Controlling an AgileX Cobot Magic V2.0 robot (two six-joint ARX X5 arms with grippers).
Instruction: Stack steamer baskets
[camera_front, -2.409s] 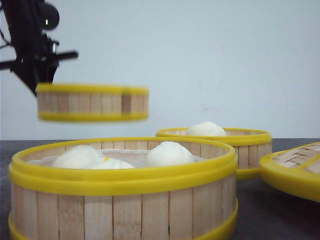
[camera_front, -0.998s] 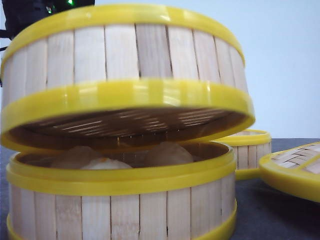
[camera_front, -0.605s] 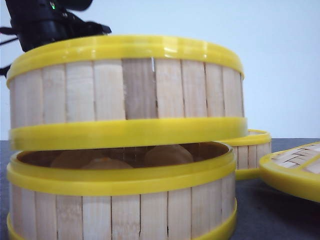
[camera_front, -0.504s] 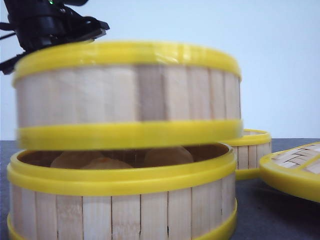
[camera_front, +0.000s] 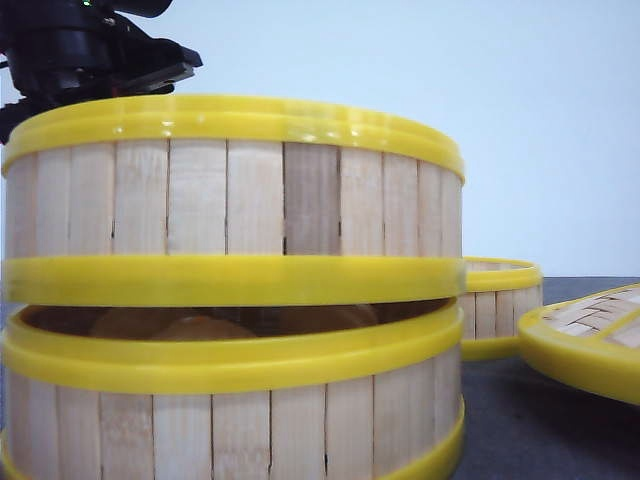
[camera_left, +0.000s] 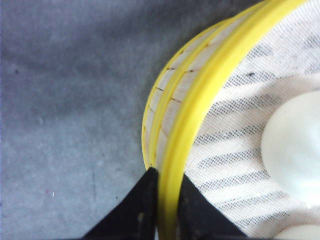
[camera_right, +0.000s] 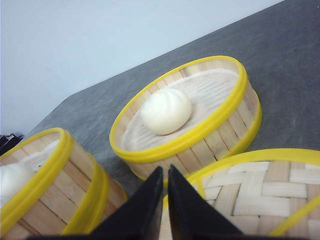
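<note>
The left fingers (camera_left: 148, 200) pinch the upper basket (camera_front: 230, 190) rim, hovering above the lower basket (camera_front: 230, 400); next, lower and release. The right fingers (camera_right: 161, 200) are closed, empty.

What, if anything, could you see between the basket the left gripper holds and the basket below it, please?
The tops of the buns: the held basket, pinched at its rim by the left gripper, hangs just over the lower basket. Only a thin gap remains; its buns sit below the rim.

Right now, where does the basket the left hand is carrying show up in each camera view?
Front view: upper steamer basket, big, left, above the lower basket.
Left wrist view: its yellow rim pinched by the left hand.
Right wrist view: lower left.
Shared landmark: the single-bun basket, also.
</note>
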